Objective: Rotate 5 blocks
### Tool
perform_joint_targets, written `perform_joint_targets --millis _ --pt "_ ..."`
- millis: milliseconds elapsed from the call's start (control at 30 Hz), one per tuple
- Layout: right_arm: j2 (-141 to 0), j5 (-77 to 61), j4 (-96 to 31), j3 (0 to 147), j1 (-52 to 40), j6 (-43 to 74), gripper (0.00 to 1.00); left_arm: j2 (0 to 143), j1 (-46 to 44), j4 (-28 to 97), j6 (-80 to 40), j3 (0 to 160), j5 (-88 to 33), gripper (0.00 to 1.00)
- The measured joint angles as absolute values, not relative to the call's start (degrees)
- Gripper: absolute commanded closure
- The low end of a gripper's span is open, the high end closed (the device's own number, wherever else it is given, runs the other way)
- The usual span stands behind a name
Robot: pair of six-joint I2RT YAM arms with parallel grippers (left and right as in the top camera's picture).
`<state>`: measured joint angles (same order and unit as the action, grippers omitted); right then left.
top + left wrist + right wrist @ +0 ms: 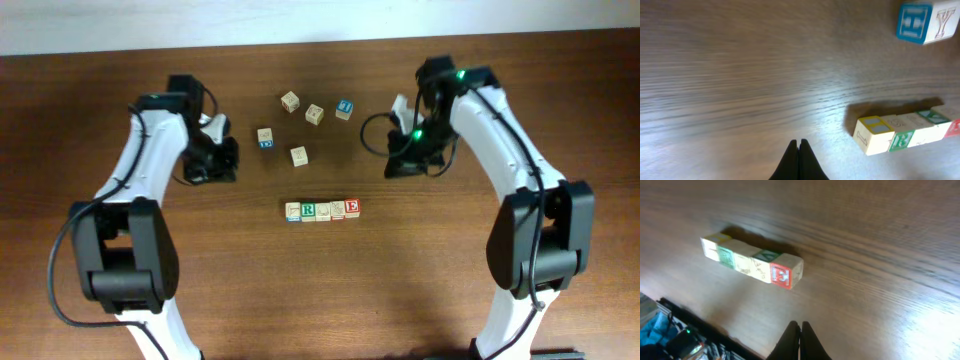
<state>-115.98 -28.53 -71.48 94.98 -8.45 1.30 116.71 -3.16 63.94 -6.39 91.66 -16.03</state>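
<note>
You see a row of 5 blocks [322,210] touching side by side on the table [320,300], with a green R second from the end nearer your left arm and a red E at the other end. The left tool [799,146] is pinched shut and empty, left of the row. The right tool [800,327] is also shut and empty, right of the row. 5 loose blocks [298,155] lie beyond the row.
</note>
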Motion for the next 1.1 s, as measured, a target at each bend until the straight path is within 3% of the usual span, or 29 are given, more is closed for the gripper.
perform_joint_targets --millis 533,933,1100 --pt "-116.0 -38.9 -42.4 70.0 -8.4 4.4 0.96 116.7 -8.3 46.3 -7.8 75.5 -26.3 1.00" --pt "-116.0 -42.1 -38.6 67.9 -7.9 9.2 0.96 116.3 -8.2 38.2 -7.9 68.5 -36.1 1.00" --pt "-116.0 -42.2 -37.8 67.3 -6.9 10.5 0.95 110.3 -5.2 37.5 -7.9 63.3 -33.8 1.00"
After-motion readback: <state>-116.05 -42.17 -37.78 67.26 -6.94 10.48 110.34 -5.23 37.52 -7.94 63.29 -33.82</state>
